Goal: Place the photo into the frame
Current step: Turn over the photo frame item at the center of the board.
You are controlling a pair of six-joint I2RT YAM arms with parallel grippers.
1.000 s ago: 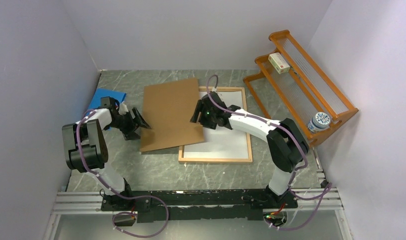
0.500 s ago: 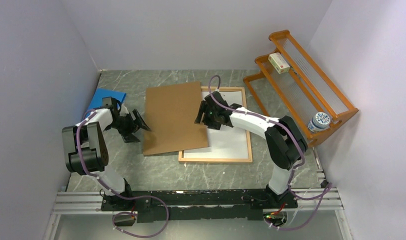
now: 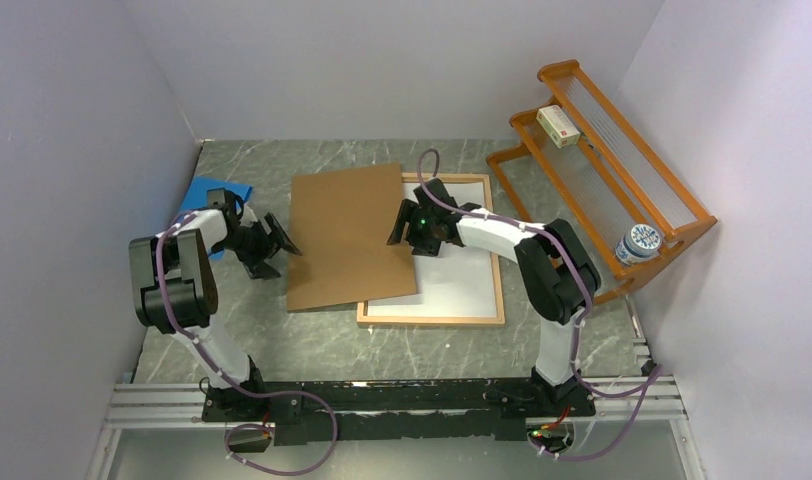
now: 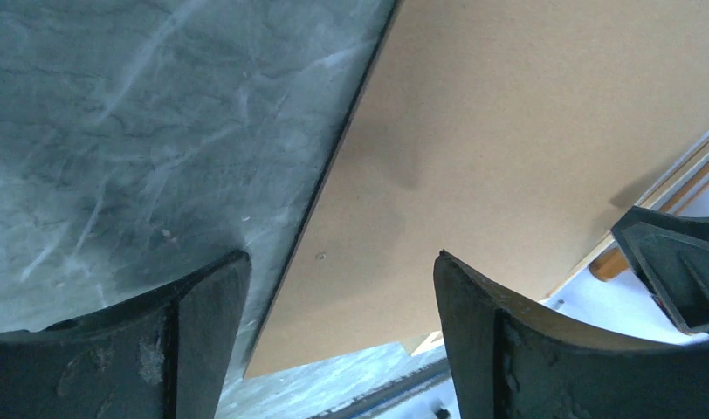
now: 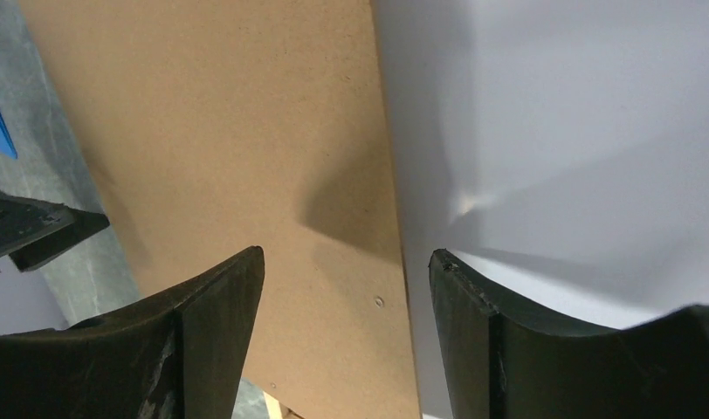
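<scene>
Currently the frame [image 3: 501, 250] lies flat on the tabletop [image 3: 432, 345], right of centre. The photo [image 3: 452, 285] rests inside the frame with its white back facing up. A brown board [image 3: 347, 235] lies slanted over the left portion of both, with its left half on the bare tabletop.

Right gripper [image 3: 402, 235]: positioned over the right edge of the board, where the board meets the white back of the photo. Its jaws stand wide apart and grip nothing. In the right wrist view, the board edge runs between the two fingers [image 5: 220, 297], with the photo to the right of that edge.

Left gripper [image 3: 277, 250]: positioned at the left edge of the board, well apart from the visible part of the photo. Its jaws are also spread wide and hold nothing. In the left wrist view, the board edge passes between the fingers [image 4: 203, 305].

A blue sheet [image 3: 207, 195] lies at the far left. An orange rack [image 3: 602, 160] stands at the right.
</scene>
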